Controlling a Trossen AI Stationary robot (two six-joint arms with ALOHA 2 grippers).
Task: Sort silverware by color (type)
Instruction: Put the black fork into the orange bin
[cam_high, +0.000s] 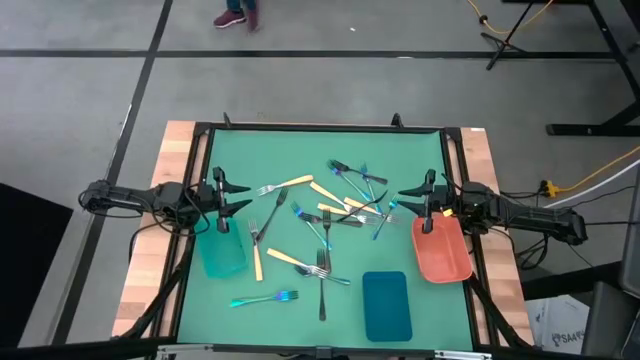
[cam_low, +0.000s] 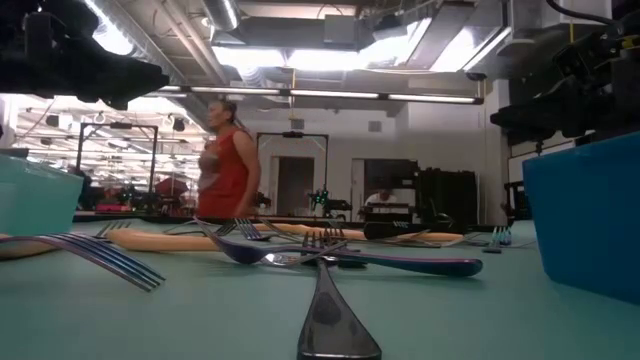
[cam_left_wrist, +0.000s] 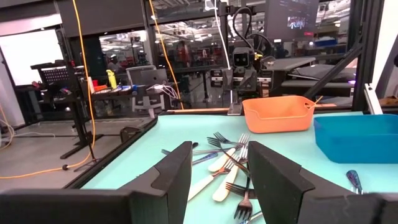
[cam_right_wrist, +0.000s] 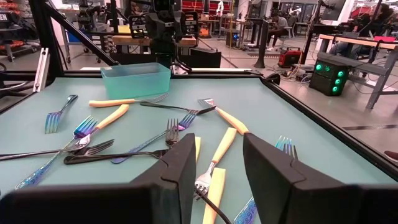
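Both grippers, left (cam_high: 222, 197) and right (cam_high: 428, 197), fingers released, nothing held; silverware (cam_high: 320, 220) strewn on desk (cam_high: 300, 150) between them, so single out 1 non-overlapping fork first.

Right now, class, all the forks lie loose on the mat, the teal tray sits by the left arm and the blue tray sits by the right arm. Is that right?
Not quite. The tray by the right gripper is the salmon-red tray, as the high view shows. The blue tray sits at the mat's edge between the arms. The forks do lie loose, and the teal tray is by the left gripper.
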